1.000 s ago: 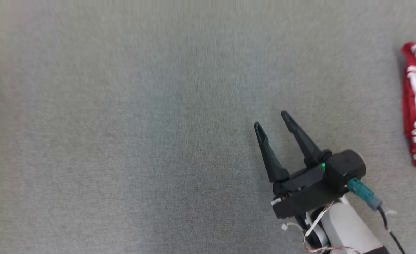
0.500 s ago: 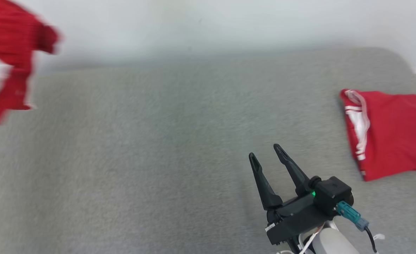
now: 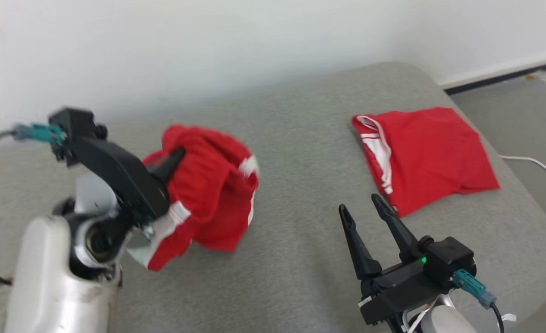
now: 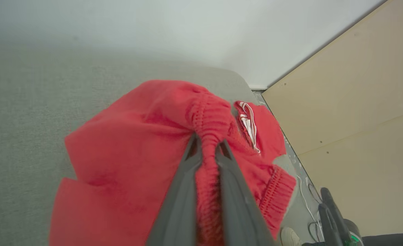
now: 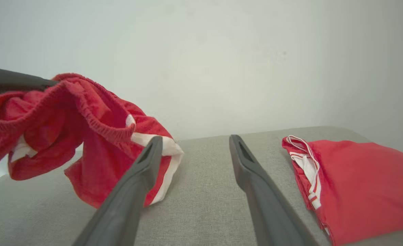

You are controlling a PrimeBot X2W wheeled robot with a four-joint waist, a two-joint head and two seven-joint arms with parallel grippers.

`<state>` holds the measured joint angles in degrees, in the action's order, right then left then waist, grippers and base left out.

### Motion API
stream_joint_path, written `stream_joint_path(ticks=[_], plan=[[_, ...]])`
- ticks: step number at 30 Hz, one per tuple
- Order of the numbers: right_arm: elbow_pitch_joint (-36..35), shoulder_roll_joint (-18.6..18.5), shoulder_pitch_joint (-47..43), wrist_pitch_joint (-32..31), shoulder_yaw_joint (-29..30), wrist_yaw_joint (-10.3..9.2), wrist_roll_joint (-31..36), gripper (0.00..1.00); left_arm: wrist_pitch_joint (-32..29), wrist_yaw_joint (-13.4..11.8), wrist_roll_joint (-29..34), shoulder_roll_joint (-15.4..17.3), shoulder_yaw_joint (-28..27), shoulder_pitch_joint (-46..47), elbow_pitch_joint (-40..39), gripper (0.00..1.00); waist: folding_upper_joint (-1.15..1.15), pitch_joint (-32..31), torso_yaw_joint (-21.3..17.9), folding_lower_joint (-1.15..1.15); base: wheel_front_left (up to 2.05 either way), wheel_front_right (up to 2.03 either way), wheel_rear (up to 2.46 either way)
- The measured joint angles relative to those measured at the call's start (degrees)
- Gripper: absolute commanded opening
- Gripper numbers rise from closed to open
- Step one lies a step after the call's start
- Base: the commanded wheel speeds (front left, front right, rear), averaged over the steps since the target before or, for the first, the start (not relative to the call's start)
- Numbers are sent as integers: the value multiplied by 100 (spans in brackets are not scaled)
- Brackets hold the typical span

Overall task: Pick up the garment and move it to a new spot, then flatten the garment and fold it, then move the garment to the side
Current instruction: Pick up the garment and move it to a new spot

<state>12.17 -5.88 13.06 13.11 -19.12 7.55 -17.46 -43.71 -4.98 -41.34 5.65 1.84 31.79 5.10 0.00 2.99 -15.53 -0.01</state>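
A crumpled red garment [image 3: 208, 194] with white trim hangs above the grey padded surface [image 3: 300, 138]. My left gripper [image 3: 173, 159] is shut on its ribbed waistband at the left of the head view. The left wrist view shows the waistband [image 4: 208, 119] pinched between the two fingers of that gripper [image 4: 206, 143]. In the right wrist view the garment [image 5: 85, 112] dangles at the left, its lower hem just above the surface. My right gripper [image 3: 361, 206] stands open and holds nothing at the lower right, its fingers [image 5: 136, 181] apart over bare surface.
A second red garment [image 3: 430, 148] lies folded flat on the right end of the surface, also seen in the right wrist view [image 5: 358, 177]. A white wall runs behind. A white cable [image 3: 532, 162] lies on the floor to the right. A beige panel [image 4: 358, 102] stands beyond.
The head camera has swung up and round, so the whole picture has shifted. My left gripper with the hanging garment has come into view. The right gripper stays open.
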Motion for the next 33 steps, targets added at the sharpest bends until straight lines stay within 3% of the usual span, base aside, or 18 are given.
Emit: stream_joint_path(ticks=[5,6,7,14,24,33], plan=[[-30,-16,-12,-5,112,0,22,100,888,208,543,-13,286,-252,714,0,0,102,-334,0,0,0,0],[-34,-18,-13,-5,129,0,35,100,1117,274,704,-11,350,-276,910,40,0,137,-367,0,0,0,0],[-34,-18,-13,-5,129,0,35,100,1117,274,704,-11,350,-276,910,100,0,137,-367,0,0,0,0],[3,-74,-18,-54,398,0,99,100,2434,514,1099,-118,676,-388,1884,100,0,225,-343,1,0,0,0],[-97,-202,-162,-178,1054,0,266,100,4717,601,1261,-214,593,-673,1852,100,0,-78,207,1,0,0,0],[25,-366,-457,-252,1287,0,344,100,5657,600,1471,-37,493,-1501,1713,100,0,-398,822,1,0,0,0]])
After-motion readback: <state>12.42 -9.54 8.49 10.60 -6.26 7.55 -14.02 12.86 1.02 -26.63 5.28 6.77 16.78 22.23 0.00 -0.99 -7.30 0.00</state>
